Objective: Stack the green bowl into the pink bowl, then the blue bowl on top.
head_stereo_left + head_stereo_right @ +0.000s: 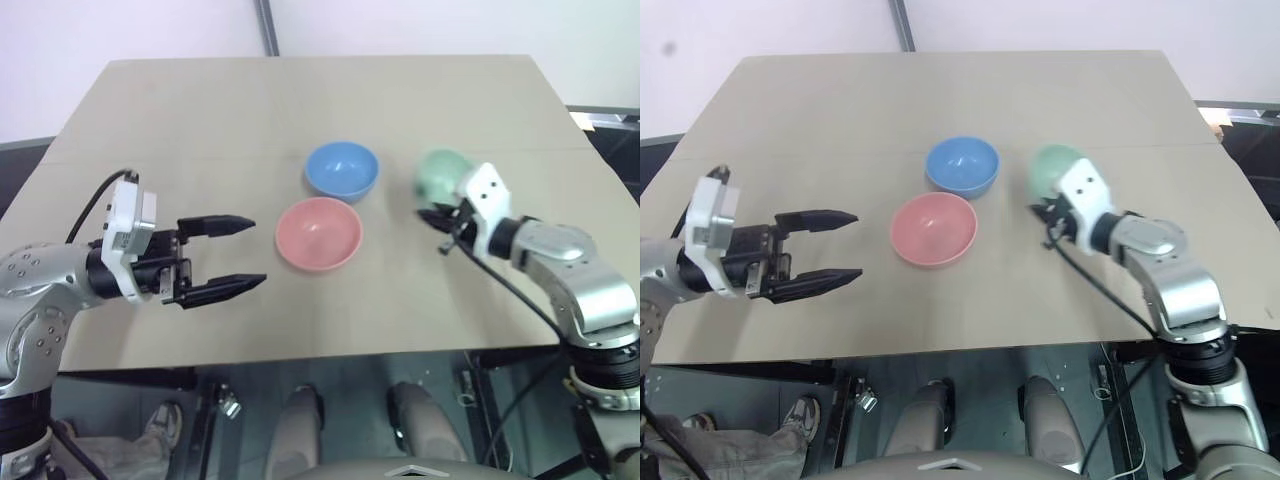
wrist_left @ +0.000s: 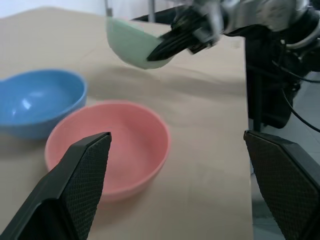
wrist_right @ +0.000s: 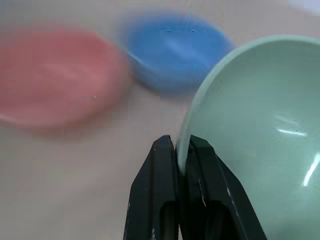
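My right gripper [image 3: 183, 150] is shut on the rim of the green bowl [image 1: 437, 175], holding it tilted and lifted off the table, to the right of the other two bowls. The pink bowl [image 1: 318, 233] sits upright on the table in the middle, with the blue bowl [image 1: 342, 169] just behind it. On the left, my left gripper [image 1: 236, 255] is open with nothing between its fingers, pointing toward the pink bowl from a short distance. In the left wrist view the green bowl [image 2: 134, 44] hangs above the table beyond the pink bowl [image 2: 117, 145].
The bowls rest on a tan table [image 1: 200, 110] with bare surface behind and to the left. The front edge of the table [image 1: 300, 360] runs below the grippers, and a dark floor and cables lie beyond the right edge.
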Controlling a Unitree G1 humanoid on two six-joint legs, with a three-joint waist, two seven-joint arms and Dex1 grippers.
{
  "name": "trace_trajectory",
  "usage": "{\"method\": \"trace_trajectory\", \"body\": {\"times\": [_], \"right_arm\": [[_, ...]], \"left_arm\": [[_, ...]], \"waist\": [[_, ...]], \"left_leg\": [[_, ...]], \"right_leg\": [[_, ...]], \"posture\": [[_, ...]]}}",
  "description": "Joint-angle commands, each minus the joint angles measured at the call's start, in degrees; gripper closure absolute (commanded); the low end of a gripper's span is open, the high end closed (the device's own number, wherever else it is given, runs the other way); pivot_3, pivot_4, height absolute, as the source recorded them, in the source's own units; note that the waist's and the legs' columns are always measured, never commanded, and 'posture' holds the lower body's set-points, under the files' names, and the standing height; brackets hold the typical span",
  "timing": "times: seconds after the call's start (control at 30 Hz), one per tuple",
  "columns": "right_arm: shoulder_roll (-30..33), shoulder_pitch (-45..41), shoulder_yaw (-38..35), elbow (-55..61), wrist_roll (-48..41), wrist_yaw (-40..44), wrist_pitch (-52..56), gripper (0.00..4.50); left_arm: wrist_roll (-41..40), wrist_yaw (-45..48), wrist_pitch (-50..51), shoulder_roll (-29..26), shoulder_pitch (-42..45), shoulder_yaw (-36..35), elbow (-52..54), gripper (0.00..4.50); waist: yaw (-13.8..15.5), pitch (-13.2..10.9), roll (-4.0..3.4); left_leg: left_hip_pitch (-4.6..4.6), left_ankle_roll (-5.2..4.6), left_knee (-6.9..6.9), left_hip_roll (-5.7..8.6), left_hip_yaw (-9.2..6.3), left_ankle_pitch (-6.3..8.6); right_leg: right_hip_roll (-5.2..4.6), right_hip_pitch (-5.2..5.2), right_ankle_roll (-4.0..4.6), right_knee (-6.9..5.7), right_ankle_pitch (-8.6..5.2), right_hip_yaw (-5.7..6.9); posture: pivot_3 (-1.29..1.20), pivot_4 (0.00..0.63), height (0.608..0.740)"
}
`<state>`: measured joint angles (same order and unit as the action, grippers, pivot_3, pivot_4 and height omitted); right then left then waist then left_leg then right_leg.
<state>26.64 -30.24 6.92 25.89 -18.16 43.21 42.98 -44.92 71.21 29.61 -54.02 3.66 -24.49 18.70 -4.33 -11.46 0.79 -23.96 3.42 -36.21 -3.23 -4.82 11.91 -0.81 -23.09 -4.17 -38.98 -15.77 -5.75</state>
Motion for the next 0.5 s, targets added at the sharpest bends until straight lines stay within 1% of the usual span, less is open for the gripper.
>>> {"method": "trace_trajectory", "body": {"times": [0.03, 0.13, 0.27, 0.3, 0.37, 0.4, 0.5], "right_arm": [[-2.77, -4.8, 4.87, 2.84, -2.93, 3.79, -3.76, 4.44], [-7.55, -8.73, 12.11, -2.28, -0.86, 5.66, -8.04, 4.44], [-11.42, -12.87, 14.58, -11.77, 0.6, 7.32, -12.37, 4.44], [-12.35, -13.44, 14.89, -13.84, 0.6, 7.61, -13.05, 4.05], [-13.16, -14.25, 16.49, -18.28, 3.01, 7.9, -16.17, 3.13], [-13.23, -14.32, 16.9, -19.5, 3.83, 8.18, -17.24, 2.89], [-13.05, -14.25, 16.19, -20.54, 5.93, 6.85, -19.64, 1.74]], "left_arm": [[0.67, -0.51, -1.2, 0.06, -2.49, -3.53, -0.23, 0.0], [1.94, -0.77, -2.25, 0.11, -4.75, -5.08, -1.46, 0.0], [2.77, -0.45, -3.22, -0.03, -6.49, -6.16, -1.86, 0.0], [2.77, -0.54, -3.26, -0.04, -6.76, -6.44, -1.77, 0.0], [2.61, -0.79, -3.07, -0.11, -7.3, -7.13, -1.27, 0.0], [2.56, -0.99, -2.96, -0.11, -7.61, -7.52, -0.97, 0.0], [2.3, -1.67, -2.59, 0.04, -8.82, -8.72, 0.06, 0.0]], "waist": [[0.2, 0.0, 0.01], [0.39, 0.03, 0.05], [0.81, 0.04, 0.06], [0.81, 0.05, 0.1], [0.87, 0.05, 0.09], [0.85, 0.05, 0.09], [0.57, 0.05, 0.08]], "left_leg": [[0.0, 0.0, -0.01, 0.01, 0.0, 0.0], [0.02, 0.0, -0.02, 0.01, 0.0, 0.0], [0.01, 0.01, -0.03, 0.03, -0.01, -0.01], [0.0, 0.01, -0.05, 0.04, 0.0, -0.01], [0.01, 0.02, -0.04, 0.03, 0.0, -0.01], [0.01, 0.02, -0.03, 0.03, 0.0, -0.01], [0.0, 0.02, 0.02, 0.02, 0.0, 0.0]], "right_leg": [[-0.01, 0.0, 0.0, 0.0, 0.0, 0.0], [-0.01, 0.01, 0.0, 0.01, 0.0, 0.01], [-0.04, 0.03, 0.01, 0.03, 0.0, 0.04], [-0.06, 0.03, 0.01, 0.05, 0.0, 0.04], [-0.04, 0.02, 0.01, 0.04, 0.0, 0.05], [-0.04, 0.02, 0.01, 0.04, 0.0, 0.06], [-0.03, -0.02, 0.01, 0.03, 0.0, 0.05]], "posture": [[0.0, 0.15, 0.74], [0.0, 0.15, 0.74], [0.0, 0.15, 0.74], [0.0, 0.15, 0.74], [0.0, 0.15, 0.74], [0.0, 0.15, 0.74], [0.0, 0.15, 0.74]]}}
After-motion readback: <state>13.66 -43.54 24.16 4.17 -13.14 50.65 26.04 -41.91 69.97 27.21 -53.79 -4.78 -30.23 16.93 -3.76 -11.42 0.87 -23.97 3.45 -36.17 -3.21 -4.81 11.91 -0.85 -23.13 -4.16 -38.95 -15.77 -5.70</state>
